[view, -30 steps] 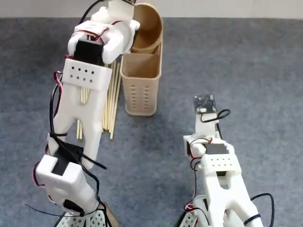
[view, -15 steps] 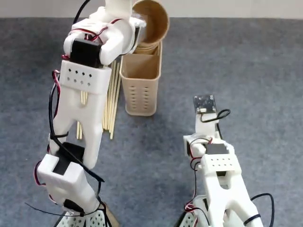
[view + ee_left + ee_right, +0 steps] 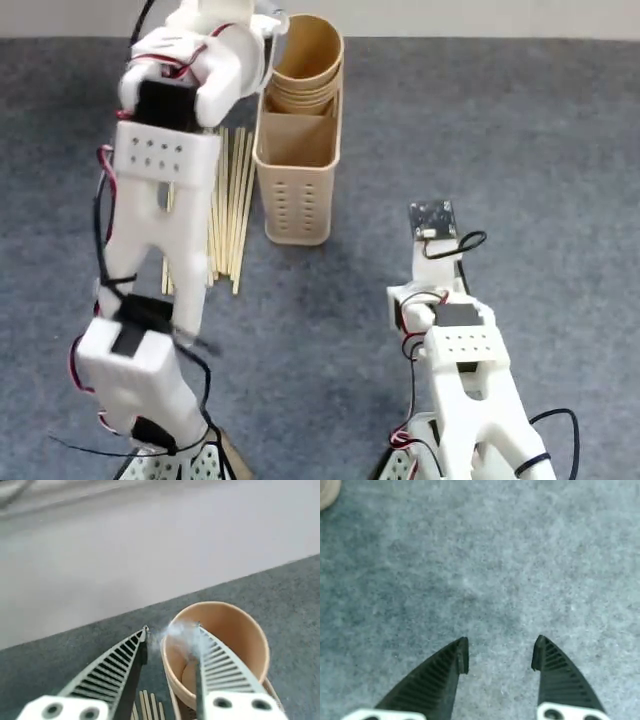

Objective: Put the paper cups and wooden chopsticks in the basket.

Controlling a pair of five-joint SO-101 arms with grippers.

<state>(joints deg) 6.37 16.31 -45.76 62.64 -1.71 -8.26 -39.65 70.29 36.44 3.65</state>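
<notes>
Left gripper [image 3: 171, 627], fingers spread and gripping nothing, hangs at the top paper cup [image 3: 240, 630] rim, upper centre; backing off could snag it, tipping the stack from the basket [image 3: 296, 205].

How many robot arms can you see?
2. The left arm stretches alongside the basket toward the paper cups; the right arm sits low on the basket's other side.

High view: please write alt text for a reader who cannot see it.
A stack of paper cups stands in the far compartment of a tan basket; the left arm extends over wooden chopsticks lying beside it. The right arm sits apart.
</notes>
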